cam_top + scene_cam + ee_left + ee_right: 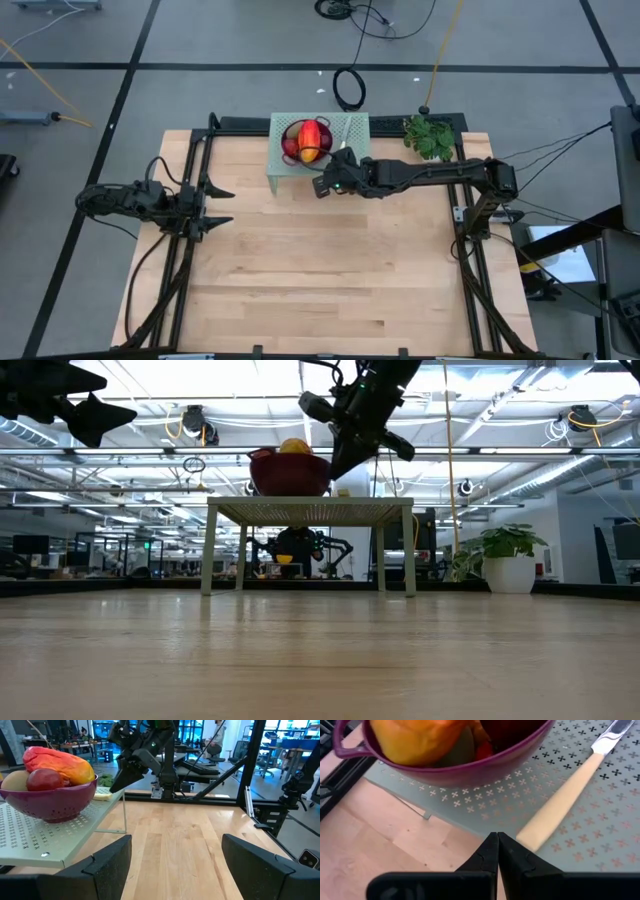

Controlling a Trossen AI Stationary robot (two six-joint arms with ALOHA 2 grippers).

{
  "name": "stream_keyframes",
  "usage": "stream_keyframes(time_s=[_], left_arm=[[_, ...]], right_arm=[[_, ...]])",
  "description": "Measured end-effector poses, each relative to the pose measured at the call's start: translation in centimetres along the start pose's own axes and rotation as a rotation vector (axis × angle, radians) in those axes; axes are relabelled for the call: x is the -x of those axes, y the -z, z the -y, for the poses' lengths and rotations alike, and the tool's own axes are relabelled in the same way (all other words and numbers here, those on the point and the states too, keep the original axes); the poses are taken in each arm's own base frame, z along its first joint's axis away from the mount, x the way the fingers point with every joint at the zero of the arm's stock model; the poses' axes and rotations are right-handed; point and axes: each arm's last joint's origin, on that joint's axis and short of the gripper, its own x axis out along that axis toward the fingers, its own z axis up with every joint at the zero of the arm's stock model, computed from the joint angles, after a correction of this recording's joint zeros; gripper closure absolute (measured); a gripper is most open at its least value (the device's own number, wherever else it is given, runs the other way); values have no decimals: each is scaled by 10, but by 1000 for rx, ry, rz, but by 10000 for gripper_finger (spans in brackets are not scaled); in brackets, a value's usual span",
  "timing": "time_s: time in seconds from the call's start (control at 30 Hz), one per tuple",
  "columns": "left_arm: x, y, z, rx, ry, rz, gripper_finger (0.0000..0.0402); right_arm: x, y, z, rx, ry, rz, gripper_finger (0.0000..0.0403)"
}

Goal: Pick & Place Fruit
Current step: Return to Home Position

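Fruit (57,762) is heaped in the purple colander bowl (50,802), which stands on top of the pale green perforated shelf (65,835). From where I stand I can make out the big red-orange-yellow piece on top, with a dark red ball and a brownish oval tucked beside it. Anything smaller is hidden under those. The yellow-handled knife (560,805) lies flat on the shelf just beside the bowl. I see no fruit on the wooden table (330,290) in front of the shelf, so the picking and placing looks finished.

What is left, by my reckoning, is only pulling the arms back to rest. The right gripper (498,845) hangs at the shelf's front edge, near the knife's handle end but not touching it. Its fingers are pinched together tip to tip, with nothing between them. That arm is stretched out long toward the shelf and would have to fold back. The left gripper (220,206) waits well to the side of the shelf, over the table's edge, fingers spread wide and empty.
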Motion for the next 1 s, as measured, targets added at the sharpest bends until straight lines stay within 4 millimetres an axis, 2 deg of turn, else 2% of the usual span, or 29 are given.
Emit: stream_keyframes(time_s=[1.0], left_arm=[[0,0,0,0,-1,3,91]], right_arm=[[-7,0,1,23,34,21,403]])
